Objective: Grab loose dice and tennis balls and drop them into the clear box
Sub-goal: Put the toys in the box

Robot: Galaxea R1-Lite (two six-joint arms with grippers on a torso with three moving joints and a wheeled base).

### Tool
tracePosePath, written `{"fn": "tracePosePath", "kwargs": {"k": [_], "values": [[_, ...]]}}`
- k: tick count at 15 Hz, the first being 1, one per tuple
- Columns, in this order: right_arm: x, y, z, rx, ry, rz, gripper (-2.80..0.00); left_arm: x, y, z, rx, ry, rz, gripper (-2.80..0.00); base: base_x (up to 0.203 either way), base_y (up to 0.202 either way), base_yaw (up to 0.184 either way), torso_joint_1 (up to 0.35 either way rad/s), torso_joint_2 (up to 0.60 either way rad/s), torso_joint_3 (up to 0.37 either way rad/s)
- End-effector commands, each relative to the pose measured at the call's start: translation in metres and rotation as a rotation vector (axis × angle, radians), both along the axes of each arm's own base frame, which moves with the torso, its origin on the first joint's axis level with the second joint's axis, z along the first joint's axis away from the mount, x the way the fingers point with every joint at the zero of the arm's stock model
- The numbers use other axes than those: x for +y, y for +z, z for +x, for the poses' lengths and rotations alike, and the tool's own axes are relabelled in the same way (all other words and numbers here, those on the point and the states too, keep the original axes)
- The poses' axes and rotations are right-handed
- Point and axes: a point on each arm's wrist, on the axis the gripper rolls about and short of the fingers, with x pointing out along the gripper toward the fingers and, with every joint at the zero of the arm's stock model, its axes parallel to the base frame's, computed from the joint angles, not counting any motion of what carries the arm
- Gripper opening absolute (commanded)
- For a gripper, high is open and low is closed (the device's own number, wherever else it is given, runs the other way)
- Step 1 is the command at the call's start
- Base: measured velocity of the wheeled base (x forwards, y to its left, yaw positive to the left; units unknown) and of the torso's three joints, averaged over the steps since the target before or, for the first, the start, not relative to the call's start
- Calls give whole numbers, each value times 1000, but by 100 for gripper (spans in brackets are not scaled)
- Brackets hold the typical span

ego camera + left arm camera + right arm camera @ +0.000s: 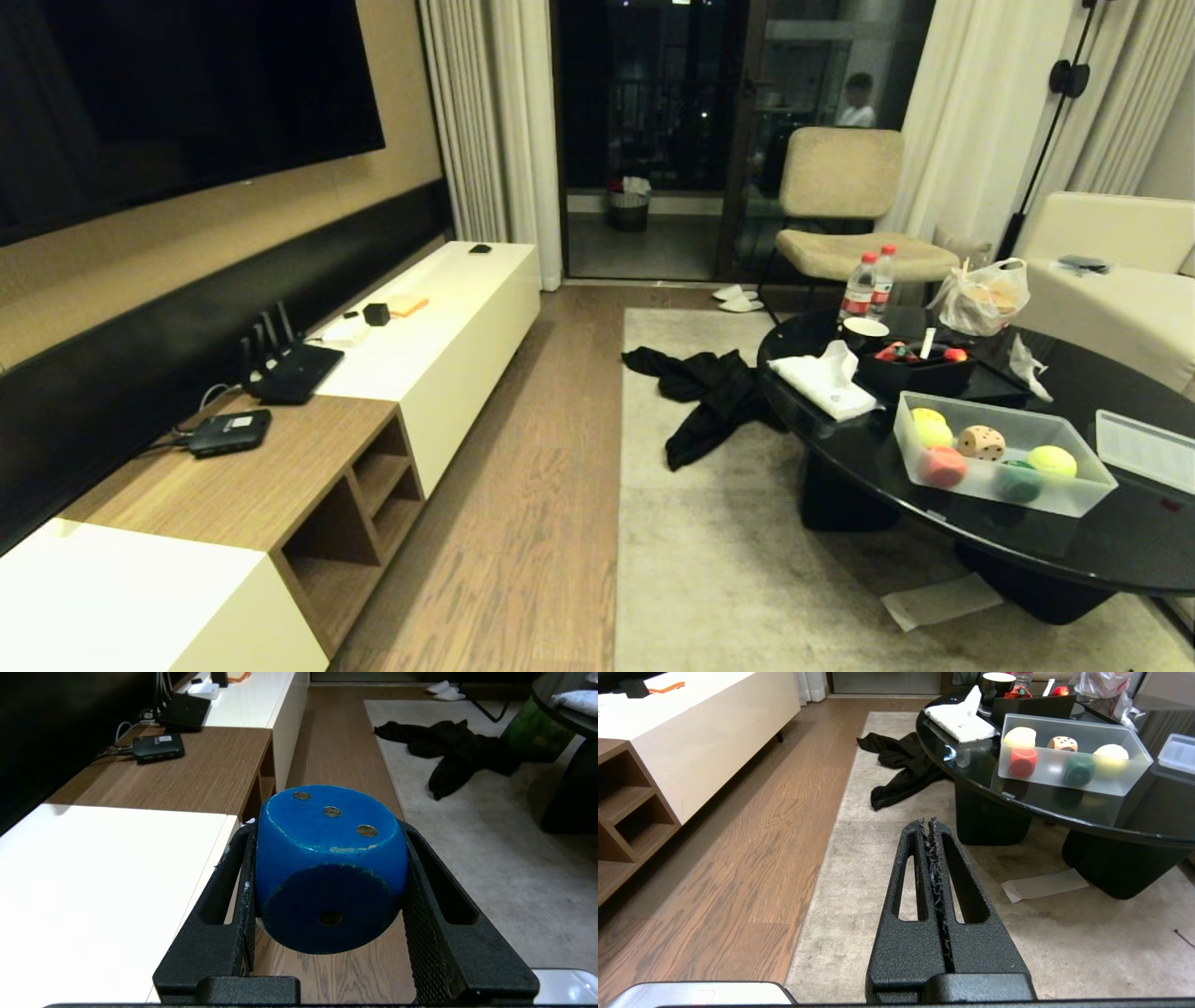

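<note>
One blue die (pixel 329 868) sits clamped between the two black fingers of the left gripper (pixel 329 877), held clear of the wooden floor, with a three-pip face on top and a single pip facing the wrist camera. The grip looks square: each finger presses a flat side of the cube, so it should carry without rolling.

The right gripper (pixel 928 828) has its fingers pressed together on nothing and points out over the pale rug (pixel 859 858). Neither arm shows in the head view.

The clear box (pixel 1088 493) stands open on the round black table (pixel 840 448), off to the robot's right. Inside it lie a tan die (pixel 981 441), a red piece (pixel 943 466), a green piece (pixel 1018 481) and tennis balls (pixel 1052 460). Its lid (pixel 1146 450) rests on the table just beside it, on the side away from the robot's left.

The step in hand appears to be carrying the blue die to the box. To do it well, the robot should first bring the box within the left arm's reach, lift the die above the near wall before crossing it, and let go low over the free space towards the middle, so the die neither bounces out nor knocks the balls. A dark garment (pixel 709 397) lies on the rug near the table base and is best skirted.
</note>
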Motion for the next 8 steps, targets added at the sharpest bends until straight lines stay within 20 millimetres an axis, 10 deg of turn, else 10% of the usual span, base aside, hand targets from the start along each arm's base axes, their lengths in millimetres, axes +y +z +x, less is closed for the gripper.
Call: {"fn": "tracePosePath", "kwargs": {"k": [1,8], "values": [[0,0,0,3,-1,2,-280,0,0,0,-8,-1,-1,-280,0,0,0,0,0,0],[0,0,0,3,0,3,-280,0,0,0,-9,1,-8,-280,0,0,0,0,0,0]]}}
